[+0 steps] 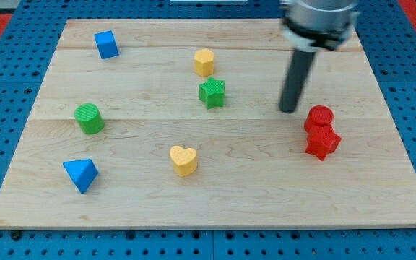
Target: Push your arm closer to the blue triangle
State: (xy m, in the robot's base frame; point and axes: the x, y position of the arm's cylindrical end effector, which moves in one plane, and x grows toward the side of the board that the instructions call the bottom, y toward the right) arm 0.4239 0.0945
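The blue triangle [81, 174] is a small wedge-shaped block with ribbed faces, lying near the wooden board's [208, 202] lower-left corner, below the green cylinder [89, 118]. My tip [288, 110] rests far across the board at the view's right, just left of 2 touching red blocks [321, 132]; it is a plain rod with no jaws.

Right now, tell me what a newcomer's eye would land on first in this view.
The dark rod dropping from the view's top right stands out first, my tip just left of two touching red blocks. Far off at the bottom left sits the blue triangle, with a green cylinder above it.
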